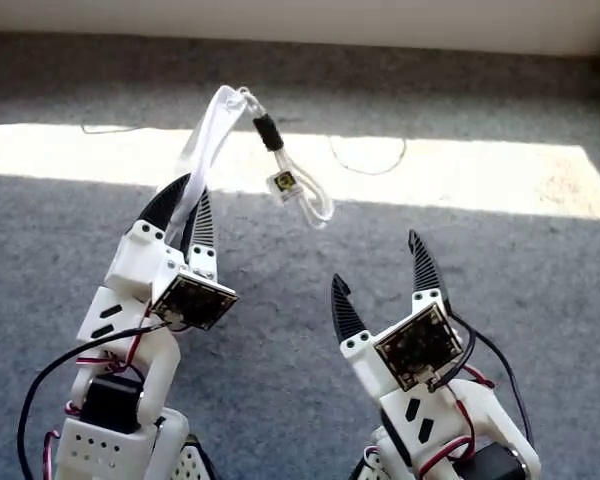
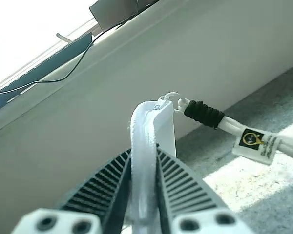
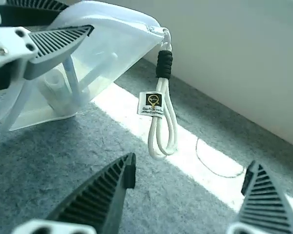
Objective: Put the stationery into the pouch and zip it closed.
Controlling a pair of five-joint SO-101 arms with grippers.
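Pinching the clear pouch (image 1: 212, 130) aloft at 11 o'clock in the high view, left gripper (image 1: 188, 195) clamps its edge, right gripper (image 1: 375, 262) is spread; it looks light, floppy, slick, so take the corded zip pull (image 1: 300, 190).

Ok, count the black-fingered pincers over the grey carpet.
2. The left pincer is shut on the translucent white zip pouch; the right pincer hangs open beside it, holding nothing.
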